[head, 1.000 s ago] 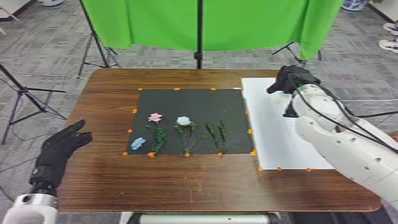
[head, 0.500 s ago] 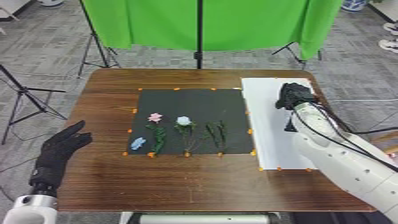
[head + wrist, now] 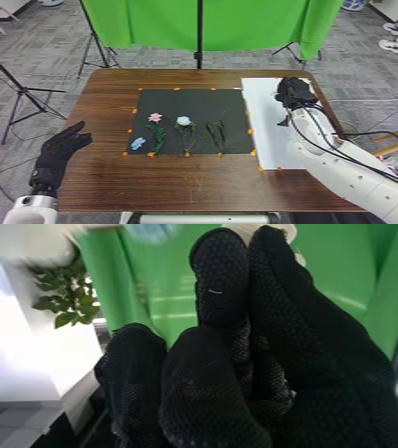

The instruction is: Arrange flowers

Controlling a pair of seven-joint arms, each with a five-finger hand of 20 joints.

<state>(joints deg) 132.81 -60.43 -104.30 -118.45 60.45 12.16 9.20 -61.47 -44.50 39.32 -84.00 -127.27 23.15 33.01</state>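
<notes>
I see the green-stemmed pink flower (image 3: pixel 155 117) and white flower (image 3: pixel 184 121), plus the blue flower (image 3: pixel 138 143), lying on the flat black mat (image 3: pixel 182 100) between my loosely extended left robot hand (image 3: pixel 59 150) and right robot hand (image 3: pixel 294 92), whose fingers are nearly closed.

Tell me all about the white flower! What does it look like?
The white flower has a small, pale, roundish bloom. Green leaves sit just below it, on a thin stem that runs toward the robot's side of the table. It lies flat on the dark mat, bloom end farther from the robot, between the pink flower and the green sprigs. Nothing is holding it.
</notes>
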